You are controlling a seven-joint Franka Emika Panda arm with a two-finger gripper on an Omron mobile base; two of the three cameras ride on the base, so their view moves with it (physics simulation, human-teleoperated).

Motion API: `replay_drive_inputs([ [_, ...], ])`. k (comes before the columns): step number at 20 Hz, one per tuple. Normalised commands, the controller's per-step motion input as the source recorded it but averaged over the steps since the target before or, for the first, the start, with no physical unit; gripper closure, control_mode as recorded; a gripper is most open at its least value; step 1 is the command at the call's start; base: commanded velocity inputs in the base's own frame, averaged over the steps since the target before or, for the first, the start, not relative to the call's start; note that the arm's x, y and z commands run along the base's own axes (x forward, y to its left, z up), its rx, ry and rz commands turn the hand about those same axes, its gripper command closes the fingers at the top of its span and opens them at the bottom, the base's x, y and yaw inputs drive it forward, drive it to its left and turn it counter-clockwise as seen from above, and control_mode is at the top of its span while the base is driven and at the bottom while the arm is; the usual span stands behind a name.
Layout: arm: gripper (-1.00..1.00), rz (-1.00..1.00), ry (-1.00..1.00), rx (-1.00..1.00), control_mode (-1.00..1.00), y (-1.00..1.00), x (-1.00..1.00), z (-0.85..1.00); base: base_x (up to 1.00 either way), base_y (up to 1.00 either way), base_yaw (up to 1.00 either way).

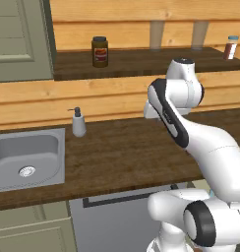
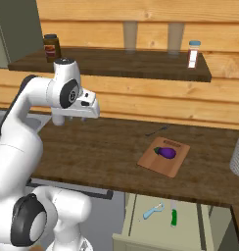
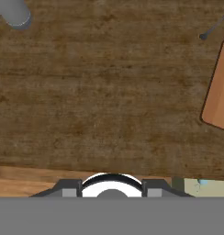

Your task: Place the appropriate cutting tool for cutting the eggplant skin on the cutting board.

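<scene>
The search-and-reach step is judged to be in hand: nothing has yet been picked up. The gripper (image 2: 83, 117) is held high above the dark wooden counter (image 2: 92, 147), pointing down, well to the left of the cutting board (image 2: 155, 162). Whether its fingers are apart or together cannot be told, since the tips are barely seen and nothing is seen between them.

The cutting board lies on the counter to the right, with the eggplant (image 2: 166, 153) resting on it near its middle. A thin dark utensil (image 2: 155, 130) lies on the counter just beyond the board; its kind is too small to tell. Below the counter edge, an open drawer (image 2: 136, 230) is seen on the near right, holding a pale blue peeler-like tool (image 2: 153, 212) and a green-handled tool (image 2: 174, 215) beside it.

The peeler is judged the fitting tool for skin. The next move calls for the hand to be carried right and lowered into the drawer, aligned along the tool's handle, and closed on it.
</scene>
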Motion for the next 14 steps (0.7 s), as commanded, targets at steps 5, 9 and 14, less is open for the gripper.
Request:
replay_drive_inputs([
  [5,-1.0,0.0,0.0,-0.01,-1.0,-0.25,-0.35,-0.23,0.0,0.0,0.0],
  [9,-1.0,0.0,0.01,0.0,-1.0,-0.97,-0.75,-0.56,0.0,0.0,0.0],
  [14,-1.0,-0.11,0.05,0.06,-1.0,-1.0,-0.95,-0.41,0.0,0.0,0.0],
])
